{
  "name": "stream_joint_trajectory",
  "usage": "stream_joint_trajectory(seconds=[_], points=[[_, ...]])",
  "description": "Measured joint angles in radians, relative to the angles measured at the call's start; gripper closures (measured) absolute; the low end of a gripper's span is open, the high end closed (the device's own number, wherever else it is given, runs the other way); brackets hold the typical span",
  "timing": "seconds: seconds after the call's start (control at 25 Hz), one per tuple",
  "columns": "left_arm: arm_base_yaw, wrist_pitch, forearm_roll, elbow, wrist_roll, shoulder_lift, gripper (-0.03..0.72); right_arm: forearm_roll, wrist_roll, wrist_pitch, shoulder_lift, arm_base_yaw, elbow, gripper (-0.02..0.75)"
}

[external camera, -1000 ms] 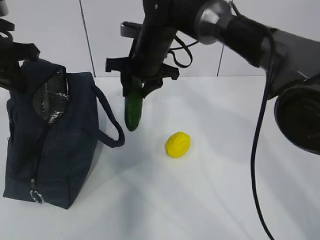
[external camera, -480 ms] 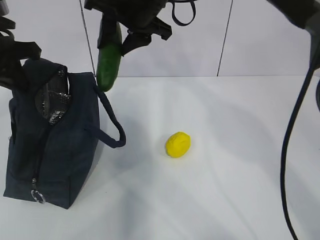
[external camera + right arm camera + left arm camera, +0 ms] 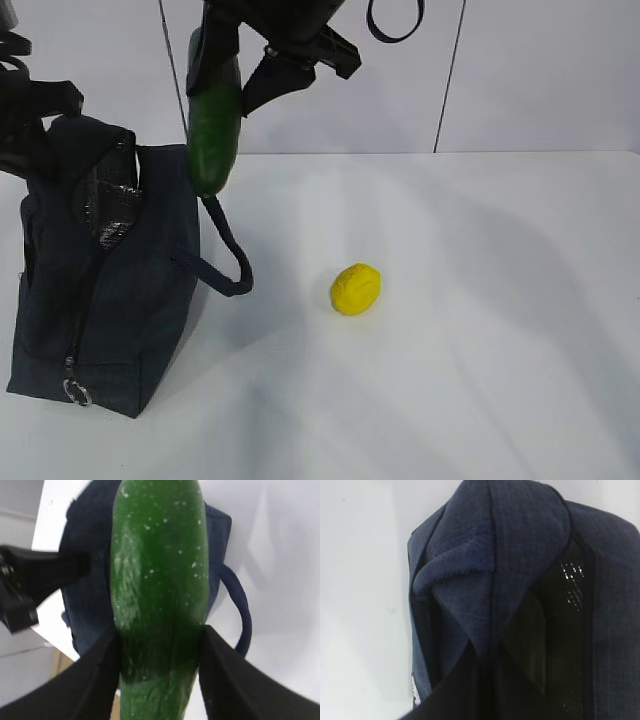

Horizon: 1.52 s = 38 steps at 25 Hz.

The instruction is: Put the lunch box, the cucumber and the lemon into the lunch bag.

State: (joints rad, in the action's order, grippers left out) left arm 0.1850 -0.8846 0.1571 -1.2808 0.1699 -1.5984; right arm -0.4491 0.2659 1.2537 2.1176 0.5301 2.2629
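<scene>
Cucumber [image 3: 214, 135] hangs nearly upright, clamped in the right gripper [image 3: 159, 667], just above the lunch bag [image 3: 110, 290] edge. Left gripper [image 3: 30, 120] grips bag fabric at its top; lemon [image 3: 356, 288] lies apart.

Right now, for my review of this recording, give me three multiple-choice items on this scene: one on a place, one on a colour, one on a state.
1. Where does the lemon lie?
A. On the bare table, right of the lunch bag
B. Inside the bag
C. In the left pincer

2. What colour is the bag's lining?
A. Red
B. Silver
C. Yellow

3. What is the state of the cucumber?
A. Flat on the table
B. Fully inside the bag
C. Held in the air by the right pincer

Answers:
1 A: the lemon sits alone on the white surface, apart from the bag.
2 B: shiny silver foil shows at the open top.
3 C: the cucumber hangs tip down beside the bag's upper edge, with dark fingers on both sides in the right wrist view.
</scene>
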Motion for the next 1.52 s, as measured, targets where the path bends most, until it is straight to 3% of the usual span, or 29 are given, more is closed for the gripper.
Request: stream_joint_trajectory(seconds=[0.4,1.16,1.52], points=[[0.000,0.016,0.051,0.000,0.000,-0.002,0.694,-0.038,-0.096,0.000,-0.068,0.081,-0.072,0.365],[0.000,0.013,0.276,0.000,-0.100,0.002,0.695,-0.059,-0.088,-0.002,0.108,0.081,-0.076,0.365],[-0.002,0.001,0.319,0.000,-0.123,0.002,0.694,-0.112,-0.065,-0.144,0.164,0.081,-0.076,0.366]])
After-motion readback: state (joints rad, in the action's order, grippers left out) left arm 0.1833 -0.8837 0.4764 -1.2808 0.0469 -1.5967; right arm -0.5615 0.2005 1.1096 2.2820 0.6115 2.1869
